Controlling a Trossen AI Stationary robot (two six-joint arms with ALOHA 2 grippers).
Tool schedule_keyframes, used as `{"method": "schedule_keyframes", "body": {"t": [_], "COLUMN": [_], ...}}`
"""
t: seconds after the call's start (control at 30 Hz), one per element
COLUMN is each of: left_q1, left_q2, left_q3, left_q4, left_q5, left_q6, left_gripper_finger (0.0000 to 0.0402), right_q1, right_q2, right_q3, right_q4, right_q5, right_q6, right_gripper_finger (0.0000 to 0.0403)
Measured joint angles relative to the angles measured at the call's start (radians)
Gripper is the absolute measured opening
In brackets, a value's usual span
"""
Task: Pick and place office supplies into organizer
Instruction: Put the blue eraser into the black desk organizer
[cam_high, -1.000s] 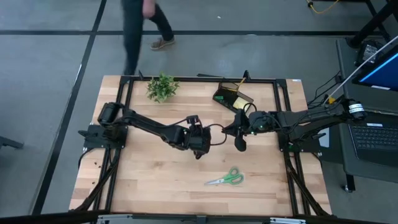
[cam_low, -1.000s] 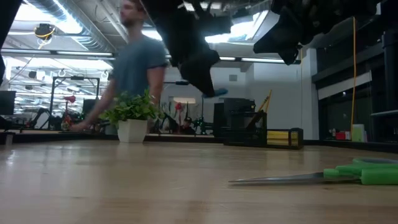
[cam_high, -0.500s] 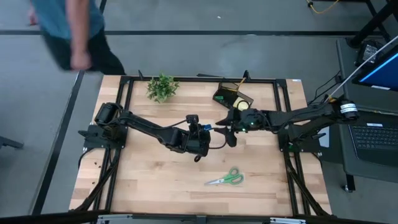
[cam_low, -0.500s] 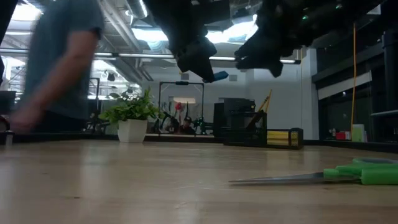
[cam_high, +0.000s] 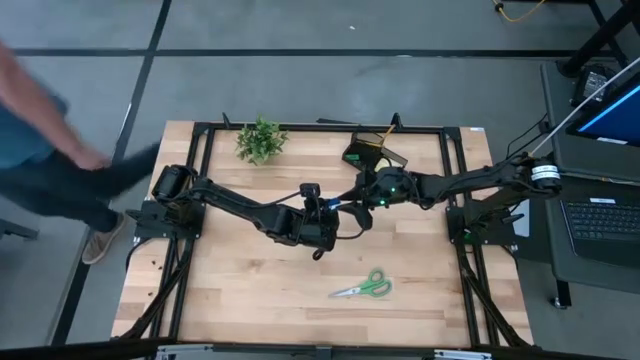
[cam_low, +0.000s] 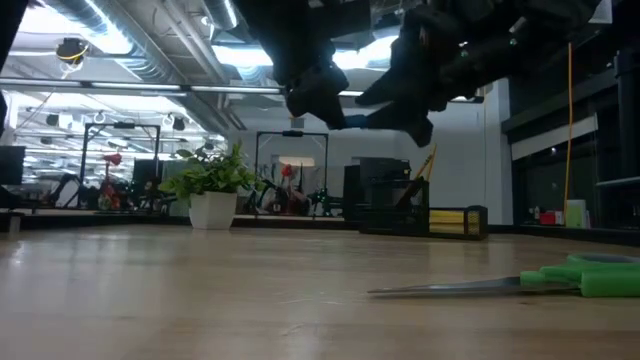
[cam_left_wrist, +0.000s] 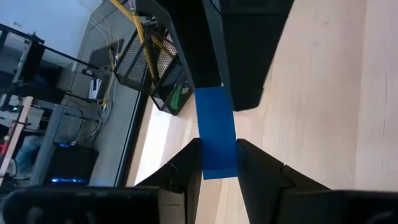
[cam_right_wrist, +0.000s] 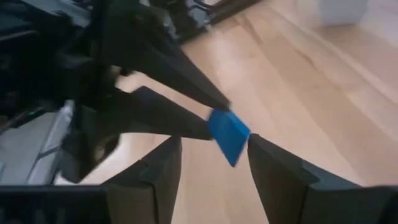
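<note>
Above mid-counter, we find the left gripper (cam_left_wrist: 217, 165) pinching the blue eraser (cam_left_wrist: 215, 132), and the right gripper (cam_right_wrist: 208, 158) spread around its free end. Misaligned closing could knock it loose, well short of the organizer (cam_high: 372, 155).

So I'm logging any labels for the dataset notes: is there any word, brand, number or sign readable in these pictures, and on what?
None can be read.
Blue eraser in the left hand: plain face, no print visible.
Green-handled scissors: no marking visible.
Organizer: no label visible.
Laptop beside the table: keys too small to read.
Room behind the table in the low view: nothing legible.
</note>
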Motion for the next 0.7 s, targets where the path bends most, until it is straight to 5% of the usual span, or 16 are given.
{"method": "schedule_keyframes", "body": {"t": [0.43, 0.7], "left_q1": [0.000, 0.000], "left_q2": [0.000, 0.000], "left_q3": [0.000, 0.000], "left_q4": [0.087, 0.136], "left_q5": [0.000, 0.001], "left_q6": [0.069, 0.130], "left_gripper_finger": [0.0090, 0.0090], "right_q1": [-0.005, -0.005], "right_q2": [0.004, 0.003], "right_q3": [0.000, 0.000], "right_q4": [0.024, 0.027], "right_q5": [-0.034, -0.036], "right_q6": [-0.004, -0.008], "right_gripper_finger": [0.0182, 0.0114]}}
